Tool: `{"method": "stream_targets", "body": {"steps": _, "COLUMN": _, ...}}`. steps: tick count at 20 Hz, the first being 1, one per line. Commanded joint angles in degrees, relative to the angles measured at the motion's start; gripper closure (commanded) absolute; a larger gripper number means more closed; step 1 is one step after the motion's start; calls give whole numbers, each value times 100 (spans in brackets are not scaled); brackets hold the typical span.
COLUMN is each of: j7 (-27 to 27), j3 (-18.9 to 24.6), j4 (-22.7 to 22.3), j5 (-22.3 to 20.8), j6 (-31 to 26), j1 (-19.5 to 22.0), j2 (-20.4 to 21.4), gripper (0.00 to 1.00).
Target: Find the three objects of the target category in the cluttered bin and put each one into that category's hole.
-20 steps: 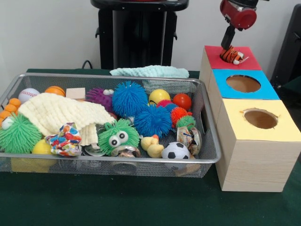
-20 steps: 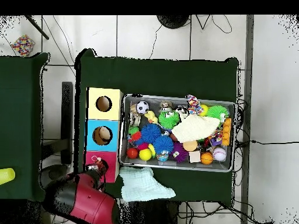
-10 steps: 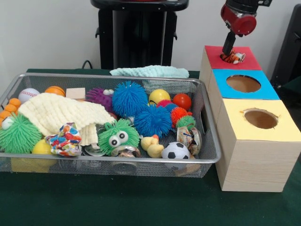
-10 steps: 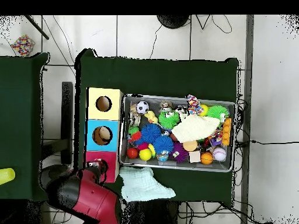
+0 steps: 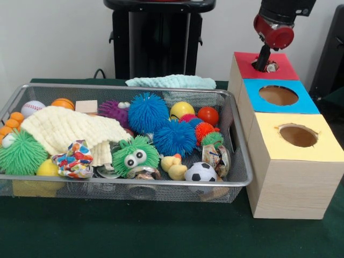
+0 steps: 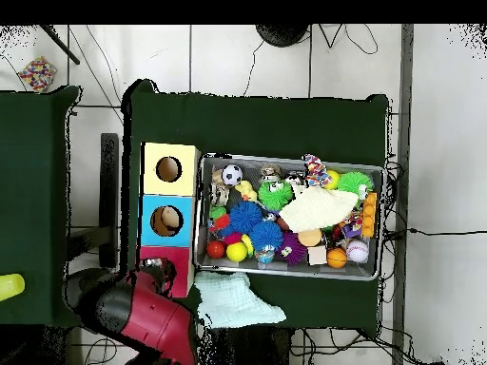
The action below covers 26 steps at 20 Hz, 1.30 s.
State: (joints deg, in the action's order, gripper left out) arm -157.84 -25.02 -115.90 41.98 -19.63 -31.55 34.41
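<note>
Here the gripper point(image 5: 264, 64) is seen at the upper right of the front view, lowered onto the red-topped box point(image 5: 279, 60); whether it is wide or narrow cannot be told, since its tip is hidden against the box top. A small pale and orange scrap of the tiger toy point(image 5: 271, 67) is visible just beside the gripper, at the red box's hole; most of it is hidden. Below it in the frame, the blue-topped box point(image 5: 301, 105) and the yellow-topped box point(image 5: 328, 148) are shown, each with a round hole. The wire bin point(image 5: 239, 177) fills the left and centre and is crowded: a cream knitted cloth point(image 5: 64, 129), blue spiky balls point(image 5: 148, 112), a green googly-eyed ball point(image 5: 135, 156), a yellow duck point(image 5: 174, 166) and a soccer ball point(image 5: 200, 172) are distinguished. In the overhead view the red arm point(image 6: 143, 318) is seen at the lower left, overlapping the red box.
</note>
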Motion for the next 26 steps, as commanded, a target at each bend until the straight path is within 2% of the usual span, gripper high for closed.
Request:
{"method": "stream_targets", "body": {"steps": 1, "j7": -1055, "j3": 1072, "j4": -171, "j5": 329, "j6": 618, "j1": 323, "j2": -331, "gripper": 100}}
{"method": "stream_targets", "body": {"steps": 4, "j7": -1168, "j3": 745, "j4": -127, "j5": 193, "j6": 167, "j1": 111, "j2": -186, "gripper": 100}}
{"method": "stream_targets", "body": {"steps": 6, "j7": -1139, "j3": 679, "j4": -163, "j5": 139, "j6": 47, "j1": 111, "j2": -88, "gripper": 100}}
{"method": "stream_targets", "body": {"steps": 8, "j7": -1143, "j3": 337, "j4": -58, "j5": -56, "j6": -337, "j1": -22, "j2": -19, "gripper": 100}}
{"method": "stream_targets", "body": {"steps": 11, "j7": -1233, "j3": -938, "j4": 449, "j5": -818, "j6": -1744, "j1": -523, "j2": 186, "gripper": 100}}
{"method": "stream_targets", "body": {"steps": 13, "j7": -1181, "j3": -1303, "j4": 692, "j5": -1168, "j6": -2538, "j1": -571, "j2": 489, "gripper": 100}}
{"method": "stream_targets", "body": {"steps": 16, "j7": -1100, "j3": -1474, "j4": 951, "j5": -1430, "j6": -3276, "j1": -485, "j2": 820, "gripper": 100}}
{"method": "stream_targets", "body": {"steps": 20, "j7": -937, "j3": -1754, "j4": 1352, "j5": -1769, "j6": -3891, "j1": -426, "j2": 950, "gripper": 100}}
{"method": "stream_targets", "body": {"steps": 23, "j7": -913, "j3": -1842, "j4": 1533, "j5": -1906, "j6": -4103, "j1": -363, "j2": 1039, "gripper": 100}}
{"method": "stream_targets", "body": {"steps": 26, "j7": -931, "j3": -1761, "j4": 1529, "j5": -1834, "j6": -4118, "j1": -280, "j2": 1131, "gripper": 100}}
